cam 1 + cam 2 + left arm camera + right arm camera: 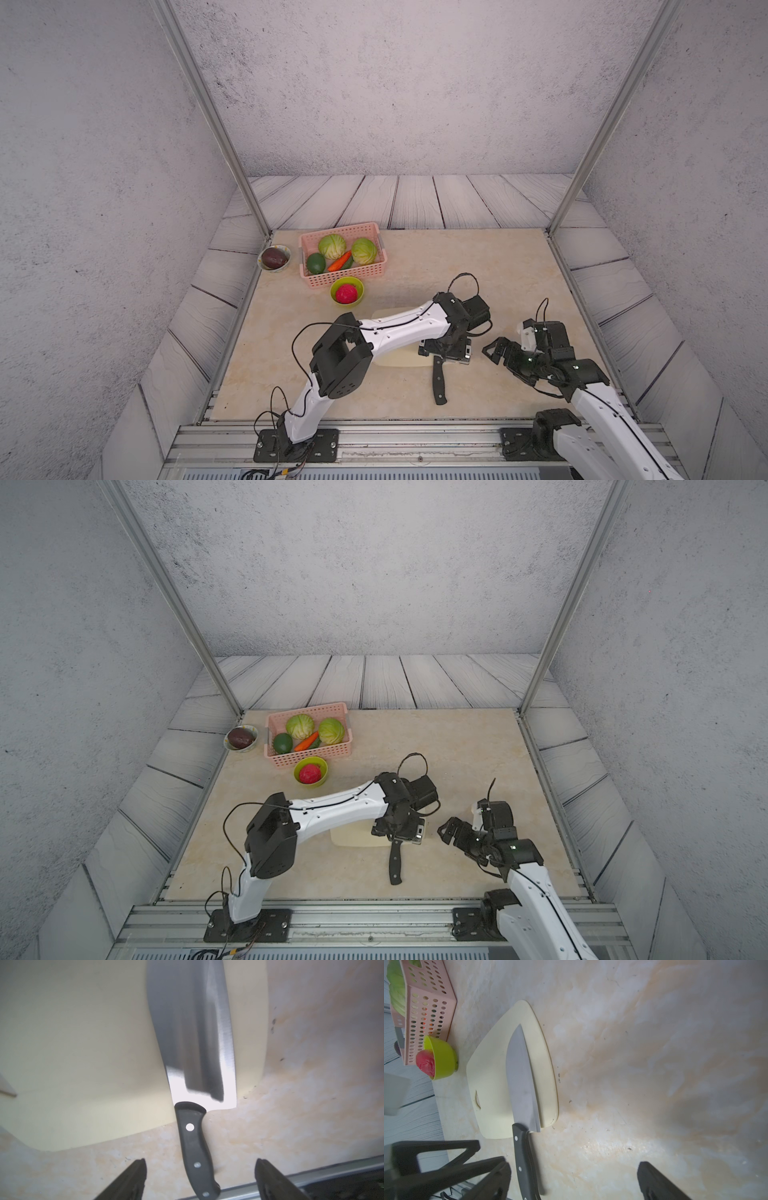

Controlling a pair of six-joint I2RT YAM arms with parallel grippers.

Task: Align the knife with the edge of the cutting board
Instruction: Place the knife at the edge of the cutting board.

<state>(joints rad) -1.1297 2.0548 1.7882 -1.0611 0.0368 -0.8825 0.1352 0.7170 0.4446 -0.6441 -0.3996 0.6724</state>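
Knife (521, 1084) on cutting board (492, 1076) | beige tabletop (633, 1064) | left end effector (200, 1160), right end effector (573, 1164) wide

The knife (522, 1105), a cleaver with a broad grey steel blade and a black handle set with three bright rivets, lies flat with its blade on the cutting board (492, 1084). The blade runs close beside and roughly parallel to the edge farthest from the board's small hole, a narrow strip of board showing between blade and edge, while the handle sticks out past the board's rim. In both top views the handle (438, 380) (395, 860) lies low in the frame, near the middle, pointing toward the bottom edge. The thin, pale cream board (399, 358) (353, 837) with rounded corners shows just left of it, mostly hidden.
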